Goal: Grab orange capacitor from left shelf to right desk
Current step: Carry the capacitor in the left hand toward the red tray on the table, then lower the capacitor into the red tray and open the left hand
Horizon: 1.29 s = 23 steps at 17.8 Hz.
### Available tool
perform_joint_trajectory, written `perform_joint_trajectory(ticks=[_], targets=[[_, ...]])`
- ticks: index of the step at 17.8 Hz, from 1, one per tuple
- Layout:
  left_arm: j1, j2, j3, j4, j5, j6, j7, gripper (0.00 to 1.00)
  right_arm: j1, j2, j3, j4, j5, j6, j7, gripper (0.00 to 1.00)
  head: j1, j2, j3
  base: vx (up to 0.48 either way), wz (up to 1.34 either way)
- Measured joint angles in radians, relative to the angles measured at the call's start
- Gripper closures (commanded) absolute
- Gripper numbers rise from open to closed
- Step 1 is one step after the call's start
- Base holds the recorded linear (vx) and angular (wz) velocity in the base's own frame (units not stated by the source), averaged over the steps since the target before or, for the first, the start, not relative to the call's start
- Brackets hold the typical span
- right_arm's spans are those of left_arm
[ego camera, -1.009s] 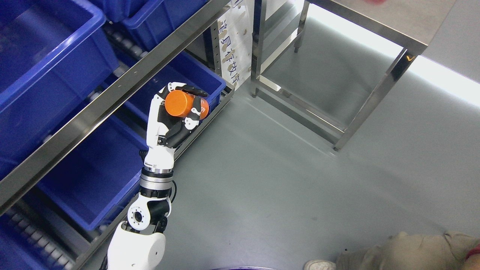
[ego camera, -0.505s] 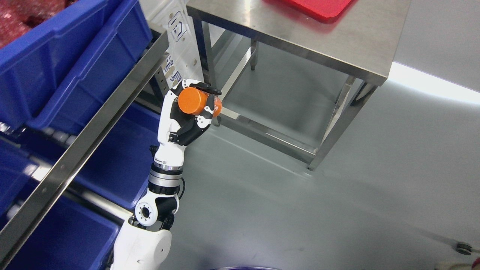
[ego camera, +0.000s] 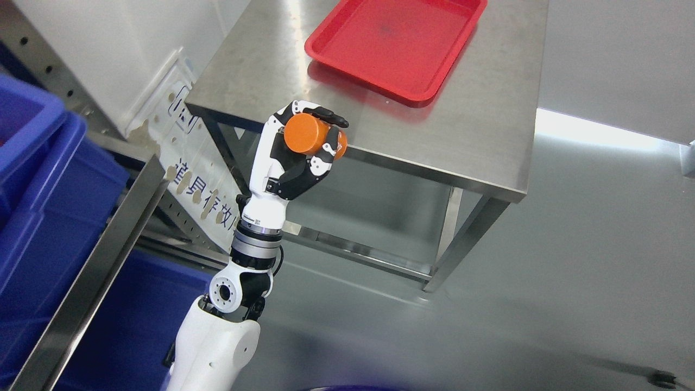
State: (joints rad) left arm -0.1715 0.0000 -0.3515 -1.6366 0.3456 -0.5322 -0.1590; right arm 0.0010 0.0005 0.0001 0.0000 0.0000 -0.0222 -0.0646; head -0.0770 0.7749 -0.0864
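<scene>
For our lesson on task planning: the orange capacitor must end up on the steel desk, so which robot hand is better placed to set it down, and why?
The left robot hand. It already grips the orange capacitor and is raised at the near edge of the steel desk, beside the red tray. The right arm is out of view.

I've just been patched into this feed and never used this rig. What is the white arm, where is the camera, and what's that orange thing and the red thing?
The picture comes from a camera on the robot's head, looking down. The white jointed arm entering at the lower left is the robot's own left arm, ending in the left hand. Its fingers are curled around the orange capacitor, a short cylinder, held in front of the near edge of the steel desk. On the desk lies an empty red tray. Blue bins on a metal shelf fill the left side. The right arm is out of view.
</scene>
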Motion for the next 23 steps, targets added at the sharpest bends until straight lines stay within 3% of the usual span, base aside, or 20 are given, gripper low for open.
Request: perform_joint_trajectory(ticks=[8, 12, 15, 23], targets=[[-0.187, 0.000, -0.027, 0.002, 0.001, 0.098, 0.003, 0.98, 0.000, 0.000, 0.000, 0.000, 0.000, 0.000, 0.000, 0.00, 0.0000, 0.000, 0.000, 0.329, -0.19], [-0.284, 0.000, -0.044, 0.021, -0.007, 0.346, 0.011, 0.97, -0.001, 0.000, 0.000, 0.000, 0.000, 0.000, 0.000, 0.00, 0.0000, 0.000, 0.000, 0.194, -0.01], [-0.328, 0.000, -0.056, 0.064, -0.057, 0.445, 0.013, 0.96, -0.001, 0.000, 0.000, 0.000, 0.000, 0.000, 0.000, 0.00, 0.0000, 0.000, 0.000, 0.102, 0.06], [-0.382, 0.000, -0.120, 0.230, -0.123, 0.479, 0.026, 0.90, -0.002, 0.000, 0.000, 0.000, 0.000, 0.000, 0.000, 0.00, 0.0000, 0.000, 0.000, 0.017, 0.01]])
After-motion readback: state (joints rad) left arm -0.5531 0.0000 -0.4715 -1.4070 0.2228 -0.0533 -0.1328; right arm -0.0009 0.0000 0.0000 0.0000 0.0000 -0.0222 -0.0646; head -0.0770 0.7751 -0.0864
